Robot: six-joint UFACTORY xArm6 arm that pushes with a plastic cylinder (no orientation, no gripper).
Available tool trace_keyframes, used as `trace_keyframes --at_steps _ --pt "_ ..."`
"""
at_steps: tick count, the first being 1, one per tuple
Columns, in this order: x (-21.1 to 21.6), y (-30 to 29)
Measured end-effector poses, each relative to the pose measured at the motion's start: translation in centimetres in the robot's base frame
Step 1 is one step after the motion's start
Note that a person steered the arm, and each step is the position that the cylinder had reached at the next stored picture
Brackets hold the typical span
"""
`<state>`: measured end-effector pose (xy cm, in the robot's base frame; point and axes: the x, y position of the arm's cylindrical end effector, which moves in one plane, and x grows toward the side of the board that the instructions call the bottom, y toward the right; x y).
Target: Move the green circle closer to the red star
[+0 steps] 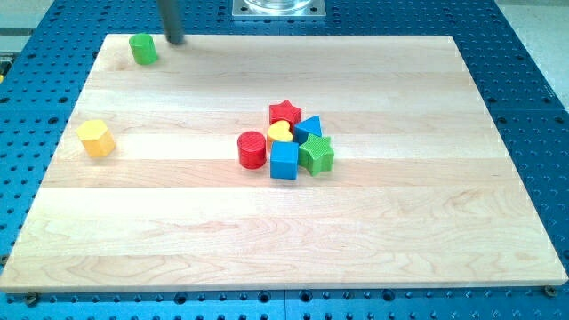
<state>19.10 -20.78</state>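
The green circle (142,48) stands near the board's top left corner. My tip (175,40) is just to its right, a small gap apart, at the board's top edge. The red star (285,113) sits near the board's middle, at the top of a tight cluster of blocks, far to the right and below the green circle.
The cluster holds a yellow heart (279,132), a blue triangle (308,128), a green star (316,154), a blue cube (284,161) and a red cylinder (252,149). A yellow hexagon (96,138) stands near the left edge. A metal mount (278,9) is at the view's top.
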Motion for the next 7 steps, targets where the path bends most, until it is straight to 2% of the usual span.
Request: trace_keyframes --at_steps 1,2,3,4,5,6,7 --pt "0.1 -5.6" --pt "6.5 -1.1" --pt "10.0 6.7" --pt "7.6 3.5" --pt "7.5 8.8" --pt "14.9 12.0" --pt "12.1 12.4"
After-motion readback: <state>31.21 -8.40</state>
